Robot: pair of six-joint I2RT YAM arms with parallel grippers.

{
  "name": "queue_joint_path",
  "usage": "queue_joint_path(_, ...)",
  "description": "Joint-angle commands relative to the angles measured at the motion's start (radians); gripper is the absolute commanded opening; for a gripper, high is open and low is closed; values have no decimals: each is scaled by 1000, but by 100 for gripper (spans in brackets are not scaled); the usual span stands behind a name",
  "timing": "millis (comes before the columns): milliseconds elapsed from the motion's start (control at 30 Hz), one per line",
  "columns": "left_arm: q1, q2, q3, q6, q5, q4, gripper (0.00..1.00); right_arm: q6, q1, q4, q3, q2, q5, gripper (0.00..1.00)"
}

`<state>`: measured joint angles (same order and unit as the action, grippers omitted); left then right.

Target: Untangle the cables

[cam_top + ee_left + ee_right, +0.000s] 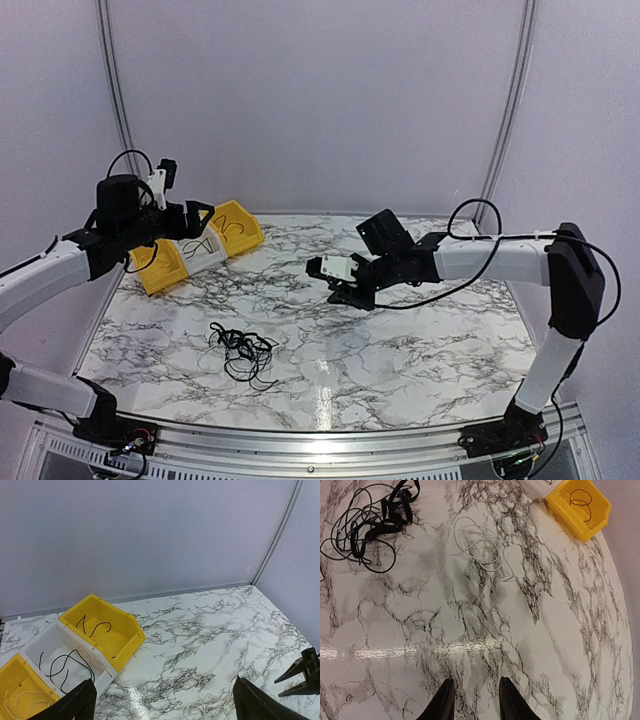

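A tangle of thin black cables lies on the marble table at front left, and appears again in the right wrist view as the cables at top left. My left gripper hangs over the bins at back left; its jaws stand wide open and empty. Above the middle of the table, my right gripper points left. Its two fingers stand apart with bare table between them, well short of the tangle.
Three bins stand in a row at back left: a yellow bin with short black wire pieces, a white bin with a looped black wire, and another yellow bin. A thin white cable lies loose on the table.
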<state>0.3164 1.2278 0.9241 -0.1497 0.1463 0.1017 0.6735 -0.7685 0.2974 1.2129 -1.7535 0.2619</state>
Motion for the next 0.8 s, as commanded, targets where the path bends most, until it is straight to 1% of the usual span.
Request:
queue_joint_path(0,24,-60,-47,39,12,126,99,-33,9,24,124,-1,1,35)
queue_joint_path(33,26,-60,-51,48,13,124,99,-32,8,33,148,-22,-1,36)
queue_joint_path(133,41,-57,-40,45,82,124,99,-31,10,54,235,-111,-22,37)
queue_joint_path(200,53,-49,-46,33,-11,124,99,-32,13,58,286,-176,-37,38)
queue_joint_path(300,54,-26,-59,5,-253,112,99,-42,20,48,356,-272,-60,39)
queue_joint_path(333,50,-15,-46,-16,-310,82,99,-47,23,46,382,-303,-66,39)
queue_joint_path(400,37,-1,8,-32,-327,12,99,-63,31,36,428,-357,-78,41)
queue_joint_path(433,26,-3,17,-90,-376,8,99,-72,35,32,449,-382,-80,42)
queue_joint_path(467,4,-10,-6,-156,-402,27,99,-76,39,30,469,-406,-79,43)
queue_joint_path(533,-43,-20,-66,-201,-293,115,99,-78,41,32,508,-462,-76,46)
queue_joint_path(633,-66,21,-47,-187,-127,119,98,-78,41,49,554,-523,-55,48)
queue_joint_path(767,-71,66,-30,-184,23,109,89,-86,40,46,588,-564,-5,50)
